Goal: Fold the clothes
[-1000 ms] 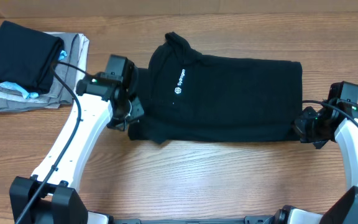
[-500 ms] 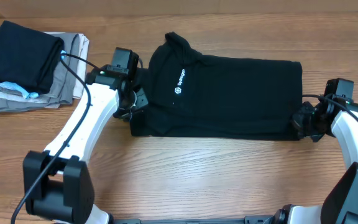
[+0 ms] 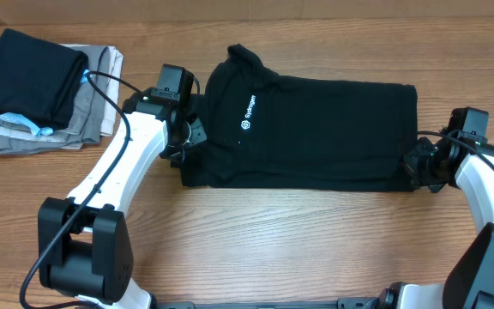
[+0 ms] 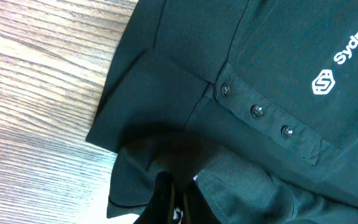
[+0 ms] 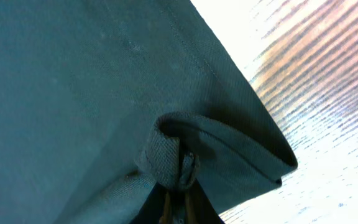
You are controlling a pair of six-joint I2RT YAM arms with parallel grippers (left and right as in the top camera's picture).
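Pinching the shirt (image 3: 316, 129) at both ends, we had left gripper (image 4: 171, 196) and right gripper (image 5: 176, 198) clamped on cloth, probably to fold that edge over.

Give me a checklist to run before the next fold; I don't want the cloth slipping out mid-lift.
1. The black shirt lies flat as a long band on the table, logo up: ok.
2. The left claw is shut on fabric at the collar end: ok.
3. The right claw is shut on a bunched corner at the hem end: ok.
4. Each claw has caught every layer of the fold: cannot tell, as the lower layers are hidden.
5. The folded pile sits apart from the shirt, at the far left corner: ok.
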